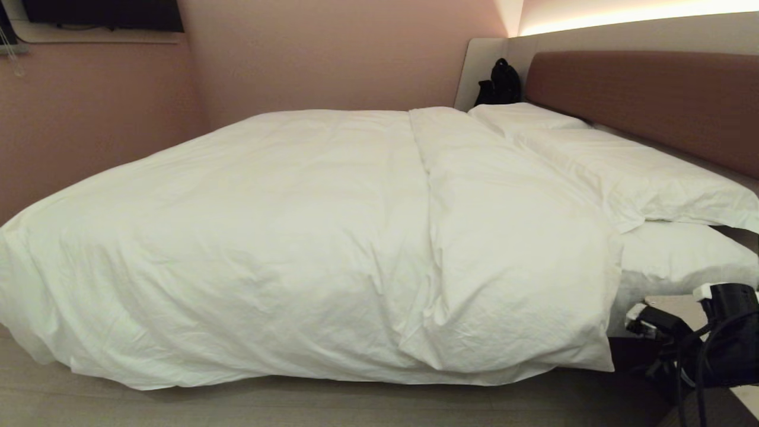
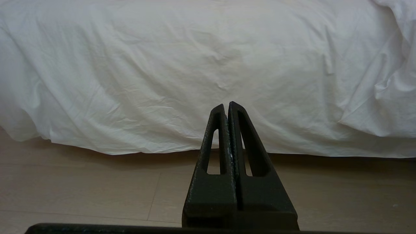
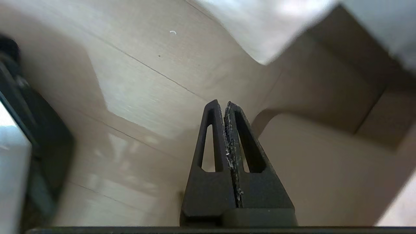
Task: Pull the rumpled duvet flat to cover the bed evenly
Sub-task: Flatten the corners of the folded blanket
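Note:
The white duvet (image 1: 267, 225) lies spread over the bed (image 1: 652, 101), with a folded-back band along its pillow end and its near side hanging almost to the floor. In the left wrist view that hanging side of the duvet (image 2: 195, 65) fills the background. My left gripper (image 2: 226, 104) is shut and empty, low in front of it and apart from it. My right arm (image 1: 720, 335) is at the bed's near right corner. The right gripper (image 3: 224, 103) is shut, holds nothing and points at the floor beside blurred white cloth (image 3: 266, 26).
Two white pillows (image 1: 640, 178) (image 1: 522, 115) lie against the reddish-brown headboard. A black bag (image 1: 501, 83) sits in the far corner. A pink wall (image 1: 89, 118) runs close along the bed's left side. Pale wood floor (image 1: 296, 406) lies between me and the bed.

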Controlling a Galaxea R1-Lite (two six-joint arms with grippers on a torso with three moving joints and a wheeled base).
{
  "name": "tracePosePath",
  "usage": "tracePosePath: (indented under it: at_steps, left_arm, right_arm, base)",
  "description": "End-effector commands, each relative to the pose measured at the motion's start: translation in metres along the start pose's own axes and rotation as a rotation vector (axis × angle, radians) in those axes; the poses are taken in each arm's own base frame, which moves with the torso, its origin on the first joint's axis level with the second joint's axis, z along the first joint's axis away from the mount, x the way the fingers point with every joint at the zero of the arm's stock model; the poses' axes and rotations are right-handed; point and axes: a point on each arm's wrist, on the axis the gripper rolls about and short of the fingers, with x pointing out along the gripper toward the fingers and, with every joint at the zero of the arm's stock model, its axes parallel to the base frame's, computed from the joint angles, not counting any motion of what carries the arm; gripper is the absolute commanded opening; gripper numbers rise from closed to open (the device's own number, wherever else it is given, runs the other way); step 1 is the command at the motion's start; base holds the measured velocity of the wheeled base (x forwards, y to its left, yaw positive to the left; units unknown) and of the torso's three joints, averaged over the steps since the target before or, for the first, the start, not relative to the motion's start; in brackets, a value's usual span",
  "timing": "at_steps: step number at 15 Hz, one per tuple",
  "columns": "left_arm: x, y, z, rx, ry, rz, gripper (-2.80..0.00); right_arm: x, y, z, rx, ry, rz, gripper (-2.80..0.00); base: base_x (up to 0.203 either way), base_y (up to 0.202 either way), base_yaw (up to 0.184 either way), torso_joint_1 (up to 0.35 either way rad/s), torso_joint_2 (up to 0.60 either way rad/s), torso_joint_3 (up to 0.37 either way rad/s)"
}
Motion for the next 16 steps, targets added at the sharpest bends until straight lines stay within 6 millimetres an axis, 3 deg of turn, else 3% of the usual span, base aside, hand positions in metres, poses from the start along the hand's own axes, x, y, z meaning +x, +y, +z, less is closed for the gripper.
tracePosePath:
  at_steps: [1,8,12,16]
  left_arm:
    - [0.0,0.0,0.0,0.0,-0.001,0.0,-2.8]
    - [0.0,0.0,0.0,0.0,-0.001,0.0,-2.8]
    - [0.0,0.0,0.0,0.0,-0.001,0.0,-2.8]
    - [0.0,0.0,0.0,0.0,-0.001,0.0,-2.8]
  right_arm:
    - [0.001,-0.002,0.007,-0.248,-0.087,-0.12,-2.8]
    - [0.001,0.003,0.005,-0.808,-0.04,-0.339,-2.8]
    - [0.012,0.009,0.01,-0.87,0.011,-0.336,-2.8]
    - [0.038,0.015,0.004,-0.848,0.014,-0.272,-2.8]
  base:
    - [0.0,0.0,0.0,0.0,0.0,0.0]
    - [0.0,0.0,0.0,0.0,0.0,0.0]
    - [0.0,0.0,0.0,0.0,0.0,0.0]
    - [0.0,0.0,0.0,0.0,0.0,0.0]
